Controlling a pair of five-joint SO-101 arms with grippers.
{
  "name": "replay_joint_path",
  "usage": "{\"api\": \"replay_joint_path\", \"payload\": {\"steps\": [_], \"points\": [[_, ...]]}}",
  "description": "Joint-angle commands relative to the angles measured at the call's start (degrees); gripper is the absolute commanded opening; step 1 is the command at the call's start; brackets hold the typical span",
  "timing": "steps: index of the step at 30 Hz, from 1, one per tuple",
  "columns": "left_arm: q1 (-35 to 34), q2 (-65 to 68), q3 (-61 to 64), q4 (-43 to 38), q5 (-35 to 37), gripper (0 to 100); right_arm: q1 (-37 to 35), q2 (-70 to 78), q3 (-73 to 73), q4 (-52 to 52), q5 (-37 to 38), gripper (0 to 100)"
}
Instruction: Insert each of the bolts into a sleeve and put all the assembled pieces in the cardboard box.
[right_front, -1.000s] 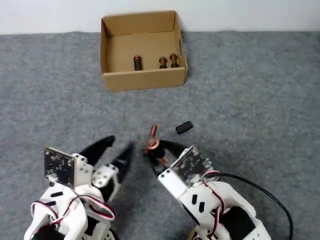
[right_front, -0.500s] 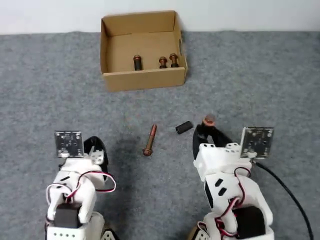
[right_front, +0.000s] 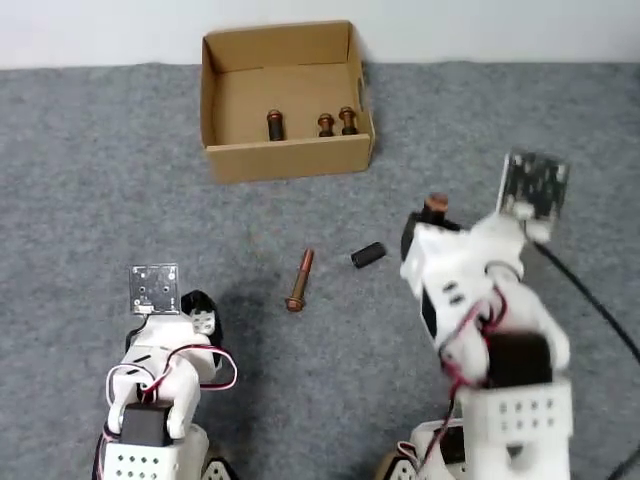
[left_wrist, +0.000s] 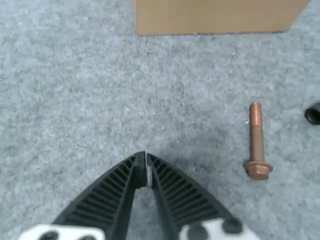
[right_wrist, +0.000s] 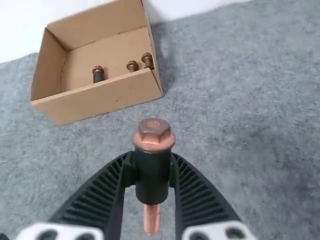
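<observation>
Right jaws clamp one sleeved bolt (right_wrist: 151, 167) upright, head up.
Left jaws pressed together (empty); one loose bolt (right_front: 299, 280) lies head toward arms, one sleeve (right_front: 368, 255) beside; three pieces (right_front: 326, 124) in box (right_front: 285, 158).

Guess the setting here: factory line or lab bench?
Probably a lab or hobby bench: a small left arm and right arm side by side, a grey carpet-like mat as work surface, and a plain cardboard box as bin.
</observation>
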Motion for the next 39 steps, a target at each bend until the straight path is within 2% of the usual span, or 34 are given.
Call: {"api": "replay_joint_path", "payload": {"steps": [1,6,10,14,18,29,34,39], "points": [[-0.44,-0.18,-0.22,0.79,-0.53,0,0.31,7.96,-11.43,-0.31,-0.44,0.8],[-0.44,-0.18,-0.22,0.44,-0.35,0,-0.40,18.24,-23.03,-5.49,-0.35,0.8],[-0.53,-0.18,-0.22,0.44,-0.35,0,-4.88,26.24,-30.95,-9.19,-0.09,0.8],[-2.55,-0.18,-0.22,-0.18,-0.26,0,-8.66,34.59,-35.78,-16.92,4.04,0.8],[-5.80,-0.18,-0.22,-0.88,-0.26,0,-9.89,41.54,-36.04,-27.03,7.56,0.8],[-5.89,-0.18,-0.22,-0.88,-0.18,0,-9.80,62.37,-36.13,-54.20,17.76,0.8],[-5.89,-0.18,-0.22,-0.88,-0.18,0,-9.89,71.16,-36.22,-62.46,22.51,0.8],[-5.89,-0.18,-0.22,-0.88,-0.18,0,-9.71,77.14,-36.84,-65.89,25.23,0.8]]}}
